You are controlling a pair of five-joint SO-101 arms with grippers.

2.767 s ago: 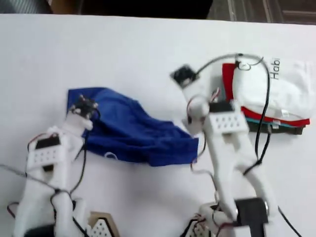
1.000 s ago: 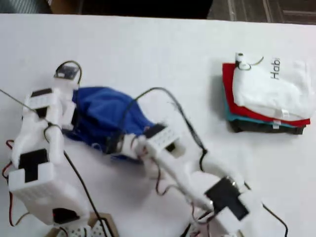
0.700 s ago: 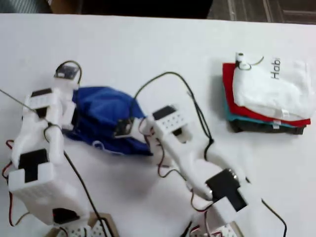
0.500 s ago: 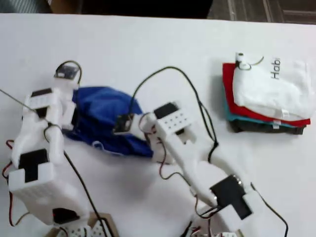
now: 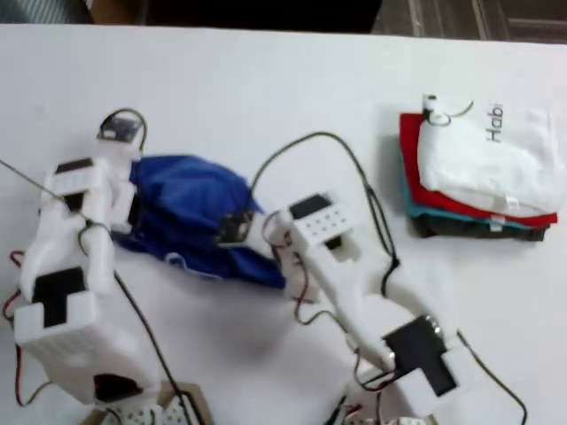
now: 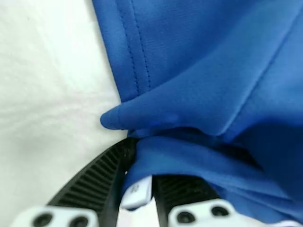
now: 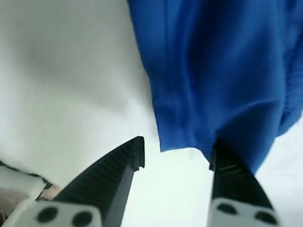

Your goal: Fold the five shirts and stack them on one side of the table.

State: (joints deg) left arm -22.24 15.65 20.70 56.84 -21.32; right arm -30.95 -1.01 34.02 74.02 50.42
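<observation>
The blue shirt (image 5: 190, 212) lies bunched up on the left part of the white surface (image 5: 292, 97). The left gripper (image 6: 141, 158) is at the shirt's left edge. Its fingers are shut tight on a fold of the blue cloth. The right gripper (image 7: 176, 150) is low over the surface at the shirt's other edge. Its fingers are wide open, and a corner of the shirt shows between them. One finger touches the cloth. A stack of folded shirts (image 5: 478, 177) sits on the right, well apart from the blue shirt. It has white on top, then red, teal and a dark one.
</observation>
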